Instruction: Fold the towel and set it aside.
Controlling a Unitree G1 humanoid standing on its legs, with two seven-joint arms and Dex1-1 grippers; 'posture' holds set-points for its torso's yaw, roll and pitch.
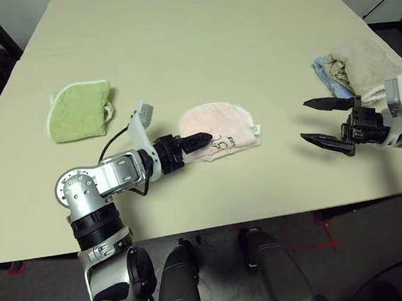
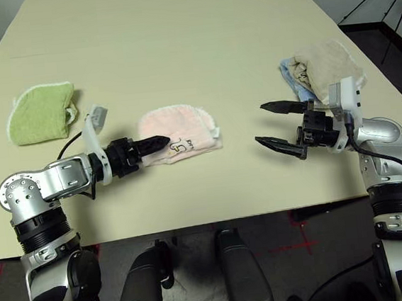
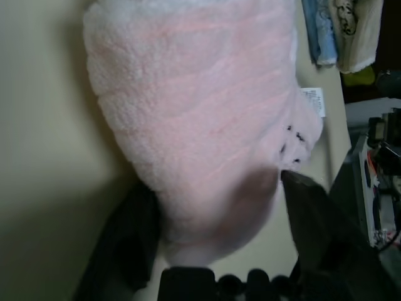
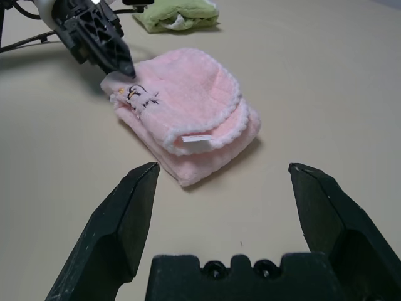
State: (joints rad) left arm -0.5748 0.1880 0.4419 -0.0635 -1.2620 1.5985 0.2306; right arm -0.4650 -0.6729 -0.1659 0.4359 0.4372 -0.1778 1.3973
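The towel (image 1: 222,130) is a pale pink folded bundle lying near the middle of the table (image 1: 197,37), with its white edging and tag toward the right end and a small dark mark on its front. My left gripper (image 1: 199,141) reaches in from the left and is closing on the towel's left end; in the left wrist view the terry cloth (image 3: 200,113) is bunched between the two fingers (image 3: 313,213). Well to the right of the towel, my right gripper (image 1: 305,120) hovers open and holds nothing, its jaws pointing at the towel (image 4: 188,113).
A folded green cloth (image 1: 80,111) lies at the left of the table. At the right edge, just behind my right gripper, sits a beige-and-blue cloth bundle (image 1: 353,68). The table's front edge (image 1: 264,215) runs close below both arms.
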